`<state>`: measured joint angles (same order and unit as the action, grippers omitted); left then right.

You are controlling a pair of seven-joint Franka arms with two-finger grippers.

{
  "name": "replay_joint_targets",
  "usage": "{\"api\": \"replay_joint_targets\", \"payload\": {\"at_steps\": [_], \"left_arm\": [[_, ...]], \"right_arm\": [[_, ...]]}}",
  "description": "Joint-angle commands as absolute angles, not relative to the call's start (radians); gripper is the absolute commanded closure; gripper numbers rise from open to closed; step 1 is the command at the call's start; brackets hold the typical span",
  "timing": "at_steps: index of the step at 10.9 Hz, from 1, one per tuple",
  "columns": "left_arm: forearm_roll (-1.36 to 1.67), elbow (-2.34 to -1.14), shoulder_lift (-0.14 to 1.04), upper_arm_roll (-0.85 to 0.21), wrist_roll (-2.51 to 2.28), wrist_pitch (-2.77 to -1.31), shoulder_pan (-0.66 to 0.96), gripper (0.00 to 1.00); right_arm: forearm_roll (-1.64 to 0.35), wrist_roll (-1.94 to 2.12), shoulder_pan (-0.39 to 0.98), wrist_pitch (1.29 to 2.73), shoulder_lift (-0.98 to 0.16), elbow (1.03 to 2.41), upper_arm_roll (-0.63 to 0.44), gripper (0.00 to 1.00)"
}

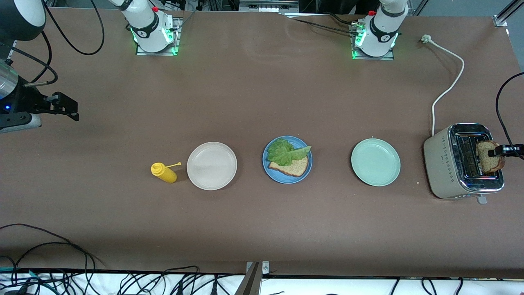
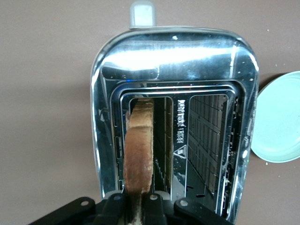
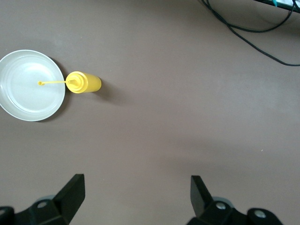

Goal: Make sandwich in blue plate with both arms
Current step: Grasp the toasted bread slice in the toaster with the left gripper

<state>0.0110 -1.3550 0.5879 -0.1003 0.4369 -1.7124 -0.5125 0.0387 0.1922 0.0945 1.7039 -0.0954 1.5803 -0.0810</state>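
The blue plate point(image 1: 286, 179) sits mid-table and holds one brown bread slice point(image 1: 291, 167) with a ruffled green lettuce leaf point(image 1: 284, 151) lying partly on it. A second bread slice point(image 1: 488, 160) stands on edge, partly raised out of a slot of the toaster point(image 1: 444, 164) at the left arm's end of the table. My left gripper point(image 1: 497, 152) is shut on this slice's top edge. In the left wrist view the slice point(image 2: 139, 150) runs down between the gripper point(image 2: 138, 208) pads. My right gripper point(image 1: 67, 107) hangs open over bare table at the right arm's end, nothing between its fingers point(image 3: 72, 192).
A pale mint-green plate point(image 1: 375, 162) lies between the blue plate and the toaster. A cream-white plate point(image 1: 211, 165) and a yellow squeeze bottle point(image 1: 163, 172) lie toward the right arm's end. The toaster's white cord point(image 1: 448, 88) trails toward the left arm's base.
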Motion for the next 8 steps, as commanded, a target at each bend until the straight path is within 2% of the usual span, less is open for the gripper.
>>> {"api": "replay_joint_targets", "payload": {"at_steps": [1,3,6,8], "left_arm": [[0.012,-1.325,0.565,-0.127,0.466,-1.675,-0.509,1.0],[-0.018,-1.324,0.529,-0.156,0.48,-1.658,-0.486,1.0],[-0.197,-1.324,0.46,-0.156,0.479,-1.606,-0.358,1.0],[-0.21,-1.324,0.413,-0.156,0.471,-1.565,-0.289,1.0]], "right_arm": [[0.058,0.172,0.094,1.703,-0.107,1.554,-0.078,0.0],[0.06,0.109,0.094,1.703,-0.115,1.531,-0.078,0.0],[0.063,0.098,0.101,1.74,-0.136,1.531,-0.077,0.0],[0.06,0.1,0.1,1.74,-0.135,1.529,-0.078,0.0]]}}
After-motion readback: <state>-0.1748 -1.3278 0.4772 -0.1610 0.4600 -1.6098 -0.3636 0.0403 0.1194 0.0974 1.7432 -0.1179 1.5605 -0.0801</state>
